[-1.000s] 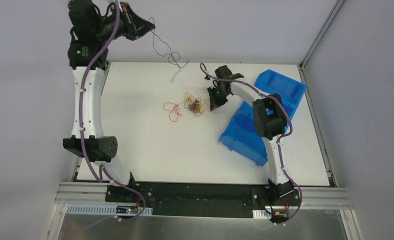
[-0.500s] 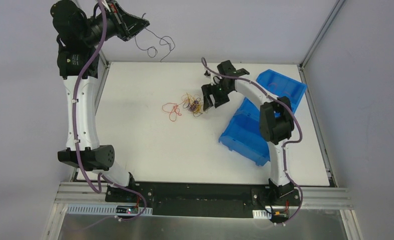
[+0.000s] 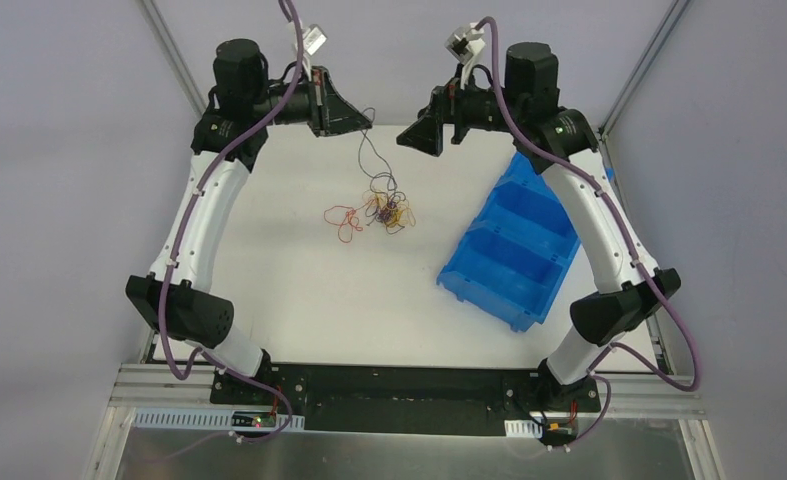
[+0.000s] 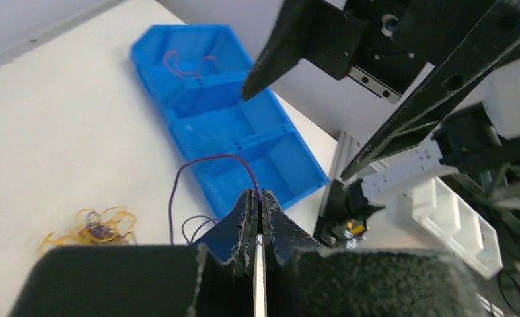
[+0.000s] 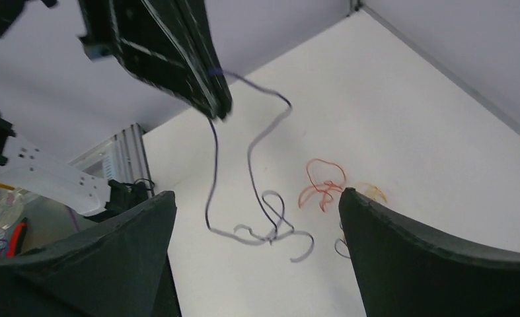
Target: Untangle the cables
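The cables lie as a small tangle [image 3: 390,210] of yellow and dark wires mid-table, with a red wire [image 3: 344,221] just to its left. My left gripper [image 3: 367,122] is raised over the back of the table, shut on a thin dark purple wire [image 4: 204,159] that hangs down toward the tangle. In the right wrist view that wire [image 5: 250,153] dangles in loops from the left gripper [image 5: 207,86]. My right gripper [image 3: 424,135] hovers high, facing the left one, open and holding nothing [image 5: 257,193]. The red wire [image 5: 323,185] lies on the table beyond it.
A blue compartment bin [image 3: 514,250] lies at an angle on the right half of the white table [image 3: 289,290]; it also shows in the left wrist view [image 4: 224,125]. Metal frame posts [image 3: 644,70] rise at the back corners.
The right gripper opened, left the tangle and rose to the back. The left arm swung right, carrying the dark wire to above the tangle.
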You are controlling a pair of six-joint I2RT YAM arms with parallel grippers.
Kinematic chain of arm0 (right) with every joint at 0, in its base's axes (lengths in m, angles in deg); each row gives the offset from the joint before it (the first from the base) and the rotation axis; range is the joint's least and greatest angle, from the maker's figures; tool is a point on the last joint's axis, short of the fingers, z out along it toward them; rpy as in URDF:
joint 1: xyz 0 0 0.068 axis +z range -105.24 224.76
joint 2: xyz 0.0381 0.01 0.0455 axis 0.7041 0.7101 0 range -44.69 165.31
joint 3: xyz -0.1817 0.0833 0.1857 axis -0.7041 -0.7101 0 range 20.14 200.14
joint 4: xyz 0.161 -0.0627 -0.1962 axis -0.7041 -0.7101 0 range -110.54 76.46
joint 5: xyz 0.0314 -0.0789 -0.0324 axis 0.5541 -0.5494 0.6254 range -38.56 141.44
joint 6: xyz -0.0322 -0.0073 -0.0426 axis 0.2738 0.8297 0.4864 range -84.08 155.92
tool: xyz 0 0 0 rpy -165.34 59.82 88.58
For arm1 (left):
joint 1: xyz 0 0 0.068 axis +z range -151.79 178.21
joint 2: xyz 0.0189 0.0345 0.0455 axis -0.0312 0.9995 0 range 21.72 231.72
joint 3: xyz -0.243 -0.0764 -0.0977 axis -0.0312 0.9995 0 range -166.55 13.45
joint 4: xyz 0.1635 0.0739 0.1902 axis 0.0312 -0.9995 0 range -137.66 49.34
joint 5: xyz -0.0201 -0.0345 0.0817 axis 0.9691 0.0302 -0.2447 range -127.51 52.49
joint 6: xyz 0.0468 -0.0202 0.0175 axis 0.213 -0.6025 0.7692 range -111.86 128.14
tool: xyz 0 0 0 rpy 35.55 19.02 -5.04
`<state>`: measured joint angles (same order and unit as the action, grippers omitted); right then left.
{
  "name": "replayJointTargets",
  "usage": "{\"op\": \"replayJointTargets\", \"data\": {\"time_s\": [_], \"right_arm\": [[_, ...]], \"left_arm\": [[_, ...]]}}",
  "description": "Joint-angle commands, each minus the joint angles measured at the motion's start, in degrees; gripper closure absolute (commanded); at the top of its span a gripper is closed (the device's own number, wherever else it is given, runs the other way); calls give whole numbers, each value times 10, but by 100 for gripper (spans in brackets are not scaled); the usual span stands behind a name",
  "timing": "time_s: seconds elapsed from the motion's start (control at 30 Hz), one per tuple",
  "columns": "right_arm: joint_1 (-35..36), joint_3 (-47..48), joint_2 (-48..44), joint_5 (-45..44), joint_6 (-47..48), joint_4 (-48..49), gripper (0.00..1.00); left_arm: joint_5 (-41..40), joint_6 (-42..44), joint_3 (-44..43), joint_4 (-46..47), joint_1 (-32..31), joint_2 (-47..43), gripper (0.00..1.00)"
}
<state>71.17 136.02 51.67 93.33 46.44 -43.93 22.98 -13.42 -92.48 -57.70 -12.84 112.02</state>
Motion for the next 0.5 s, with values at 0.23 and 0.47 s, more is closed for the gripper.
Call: {"op": "replayJointTargets", "data": {"time_s": [0.23, 0.47], "right_arm": [[47, 6, 34, 34, -42, 31, 1], [55, -25, 22, 3, -38, 45, 60]], "left_arm": [[53, 1, -51, 27, -76, 14, 100], [55, -38, -73, 50, -79, 24, 100]]}}
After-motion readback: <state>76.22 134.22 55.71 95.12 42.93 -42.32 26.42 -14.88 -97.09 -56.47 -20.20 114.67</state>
